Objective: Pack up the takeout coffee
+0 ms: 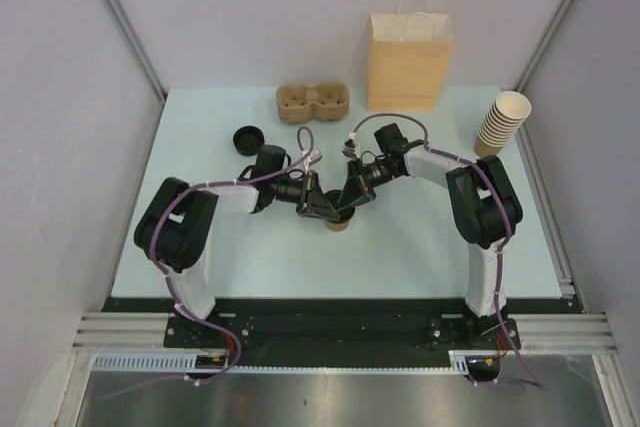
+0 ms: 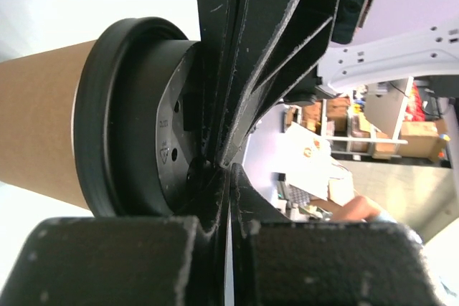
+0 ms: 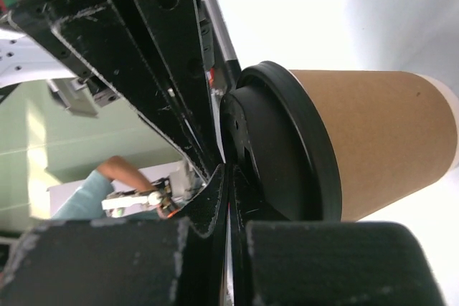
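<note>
Two arms converge on the paper cup, which stands on the pale bench at mid-width, about midway between the near and far edges. The black lid sits on the cup's mouth, its rim standing proud of the tan wall. The left tool and right tool each have their fingers clenched together with no gap, grasping nothing. Both sets of tips rest close together on the lid's flat top. Open bench lies on the near side of the cup and to its left and right. Toward the far edge are a second black lid on the left, a brown pulp tray and an upright paper bag. A stack of cups leans at the far right edge. All four are well apart from the cup.
</note>
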Tool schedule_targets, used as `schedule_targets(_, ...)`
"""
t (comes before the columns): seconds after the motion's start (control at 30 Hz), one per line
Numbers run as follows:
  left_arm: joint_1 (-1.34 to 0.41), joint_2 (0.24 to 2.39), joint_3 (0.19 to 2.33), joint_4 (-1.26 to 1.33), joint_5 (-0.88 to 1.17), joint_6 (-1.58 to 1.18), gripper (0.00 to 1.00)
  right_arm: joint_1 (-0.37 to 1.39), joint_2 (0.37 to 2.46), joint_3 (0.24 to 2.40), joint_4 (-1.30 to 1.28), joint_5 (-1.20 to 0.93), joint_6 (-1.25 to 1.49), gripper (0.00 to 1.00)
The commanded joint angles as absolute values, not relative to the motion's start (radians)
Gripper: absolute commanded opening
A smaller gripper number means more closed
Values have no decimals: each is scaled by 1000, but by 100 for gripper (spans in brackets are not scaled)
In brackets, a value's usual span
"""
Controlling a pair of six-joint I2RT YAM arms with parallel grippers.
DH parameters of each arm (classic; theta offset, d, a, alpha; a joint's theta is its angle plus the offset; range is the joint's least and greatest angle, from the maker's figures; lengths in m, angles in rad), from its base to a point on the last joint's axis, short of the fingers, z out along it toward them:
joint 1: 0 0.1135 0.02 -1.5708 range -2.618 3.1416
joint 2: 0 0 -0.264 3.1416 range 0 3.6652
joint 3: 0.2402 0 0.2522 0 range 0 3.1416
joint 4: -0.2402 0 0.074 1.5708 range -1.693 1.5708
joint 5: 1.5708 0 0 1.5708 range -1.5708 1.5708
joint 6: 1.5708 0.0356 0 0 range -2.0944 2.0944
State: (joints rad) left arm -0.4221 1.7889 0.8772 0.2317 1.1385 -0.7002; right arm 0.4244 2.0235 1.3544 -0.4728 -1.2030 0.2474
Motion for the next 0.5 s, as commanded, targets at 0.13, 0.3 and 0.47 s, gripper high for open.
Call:
schedule_targets(0.13,-385,1911,862,232,1040,-698,0,413,2148,1308,-463,-1086,233,0)
schedule_targets(0.3,-368,1950,858,235,1045,-713,0,408,2158,1307,-463,-1081,259,0)
schedule_targets(0.47,-356,1974,862,223,1046,-715,0,400,2158,1308,-463,-1080,270,0)
